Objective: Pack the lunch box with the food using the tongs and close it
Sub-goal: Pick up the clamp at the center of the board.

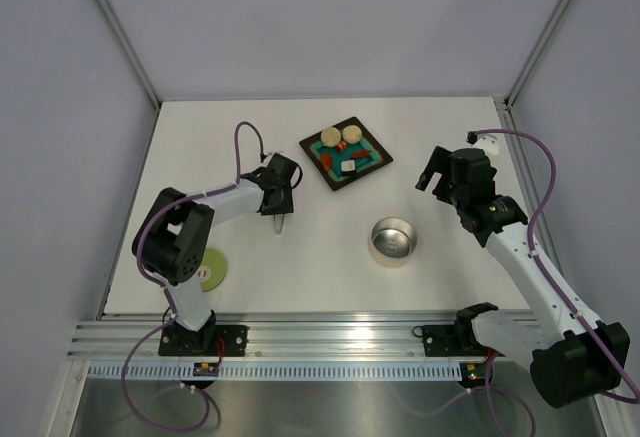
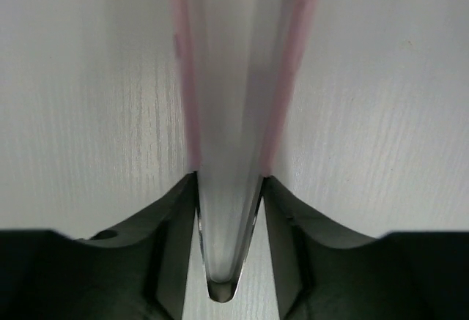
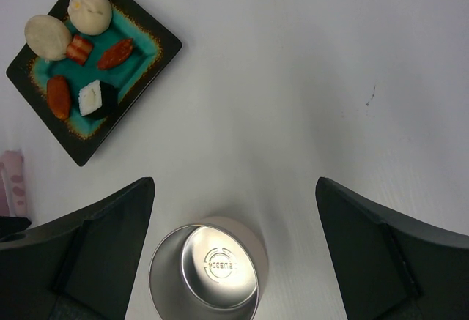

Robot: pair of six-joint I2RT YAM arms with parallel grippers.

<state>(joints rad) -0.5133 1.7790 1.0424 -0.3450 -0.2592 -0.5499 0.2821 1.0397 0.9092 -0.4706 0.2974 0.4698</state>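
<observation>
White arms (image 1: 232, 200), black joints (image 1: 180, 242), purple cables (image 1: 237, 152)

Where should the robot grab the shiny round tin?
The tin stands upright, open and empty, round all the way, with nothing touching it. So probably grip its wall on two opposite sides, coming straight down from above.

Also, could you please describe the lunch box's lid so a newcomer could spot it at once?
Start at the near-left corner of the white table, where the left arm stands. Right beside its base lies the lid, flat on the table and partly hidden by the arm. It is the only pale green disc there; the shiny steel tin stands open further right.
</observation>
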